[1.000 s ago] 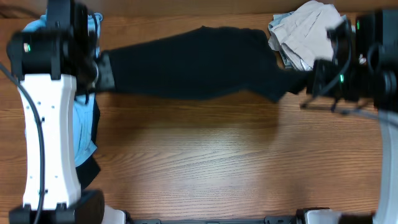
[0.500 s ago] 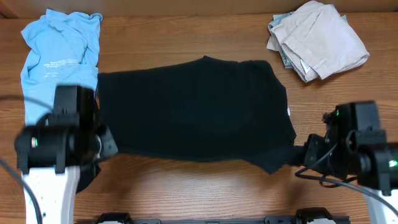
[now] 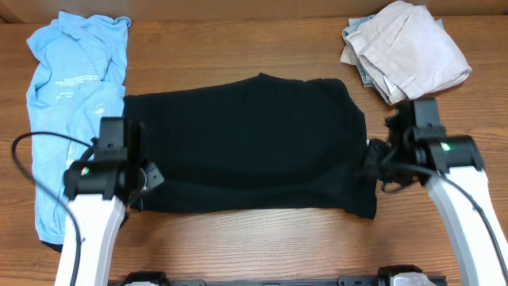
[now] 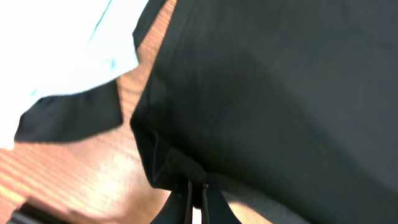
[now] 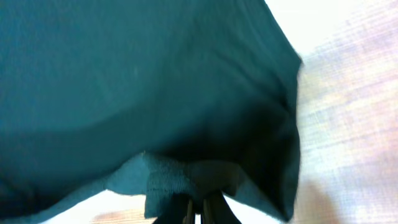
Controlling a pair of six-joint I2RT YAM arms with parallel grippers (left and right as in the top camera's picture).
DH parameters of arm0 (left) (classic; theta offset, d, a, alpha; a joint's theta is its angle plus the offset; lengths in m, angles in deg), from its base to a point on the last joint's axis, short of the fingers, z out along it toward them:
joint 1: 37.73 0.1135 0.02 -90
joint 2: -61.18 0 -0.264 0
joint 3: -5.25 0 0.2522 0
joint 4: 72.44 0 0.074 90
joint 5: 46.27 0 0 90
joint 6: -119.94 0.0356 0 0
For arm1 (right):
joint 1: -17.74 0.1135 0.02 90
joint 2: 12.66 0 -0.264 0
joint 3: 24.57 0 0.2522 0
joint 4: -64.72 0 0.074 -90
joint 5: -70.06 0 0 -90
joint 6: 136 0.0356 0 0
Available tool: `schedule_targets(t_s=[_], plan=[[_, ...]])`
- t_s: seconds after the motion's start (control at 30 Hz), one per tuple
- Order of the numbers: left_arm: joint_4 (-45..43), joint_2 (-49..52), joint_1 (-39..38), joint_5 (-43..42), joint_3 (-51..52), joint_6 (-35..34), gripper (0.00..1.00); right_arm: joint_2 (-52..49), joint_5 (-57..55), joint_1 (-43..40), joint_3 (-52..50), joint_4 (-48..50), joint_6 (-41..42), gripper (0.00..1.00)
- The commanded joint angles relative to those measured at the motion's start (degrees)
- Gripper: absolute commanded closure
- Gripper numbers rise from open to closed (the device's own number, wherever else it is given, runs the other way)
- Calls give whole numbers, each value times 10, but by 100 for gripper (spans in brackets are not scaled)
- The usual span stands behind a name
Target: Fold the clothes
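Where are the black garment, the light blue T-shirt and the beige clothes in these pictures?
black garment (image 3: 246, 143), overhead view, middle of the spread cloth.
light blue T-shirt (image 3: 78, 82), overhead view, on its small white print.
beige clothes (image 3: 409, 52), overhead view, top of the crumpled pile.

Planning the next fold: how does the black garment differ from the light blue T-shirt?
The black garment lies spread across mid-table, its ends pinched by the left gripper and right gripper; the light blue T-shirt lies rumpled at the left, no gripper on it. The black garment is plain; the T-shirt bears small print. Both rest on the wooden table.
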Motion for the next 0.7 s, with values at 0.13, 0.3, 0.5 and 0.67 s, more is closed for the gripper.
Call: schedule_targets(t_s=[0.13,0.3,0.5,0.67], plan=[[-68,131,-1,90,10,-33,96,-122,8,10,0,117,-77,96],[-78,203,18,127,10,-87,96,-172,16,23,0,179,-110,96],[-112,246,46,136,10,-90,96,-195,4,27,0,246,-123,93],[-136,252,53,136,10,-90,96,-207,8,27,0,326,-162,88]])
